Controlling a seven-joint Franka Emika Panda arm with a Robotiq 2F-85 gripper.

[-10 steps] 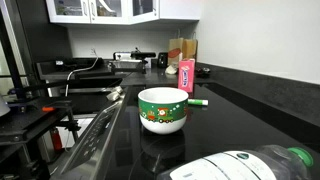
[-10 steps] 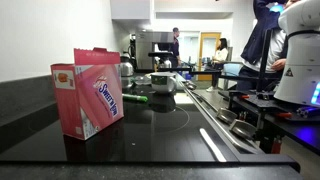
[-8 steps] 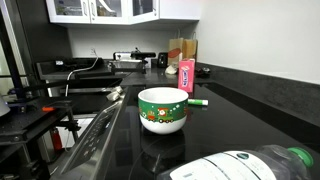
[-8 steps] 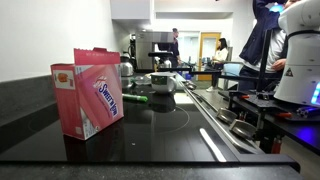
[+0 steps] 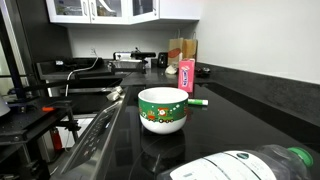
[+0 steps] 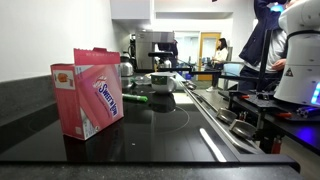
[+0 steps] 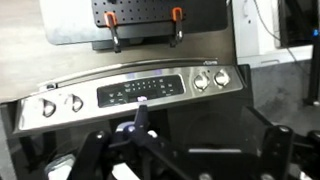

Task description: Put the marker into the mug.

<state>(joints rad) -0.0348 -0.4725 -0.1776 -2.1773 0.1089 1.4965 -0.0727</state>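
The mug (image 5: 162, 110), white with a green rim and a red-green pattern, stands on the black counter in both exterior views (image 6: 163, 83). The marker (image 5: 198, 102), with a green cap, lies flat on the counter just beside the mug, and it shows in both exterior views (image 6: 135, 98). My gripper (image 7: 185, 160) shows only in the wrist view. Its dark fingers (image 7: 275, 145) stand wide apart with nothing between them, above a black stovetop. The mug is partly in the wrist view, behind a finger; the marker is not.
A pink upright container (image 5: 185, 77) stands in front of the marker and fills the foreground in an exterior view (image 6: 88, 92). A white-and-green bottle (image 5: 250, 165) lies at the front. The stove control panel (image 7: 140, 92) faces the wrist camera. The robot body (image 6: 300, 50) stands at the counter's side.
A person in the far background of an exterior view has gone out of sight. The mug, the marker and the gripper have not moved.
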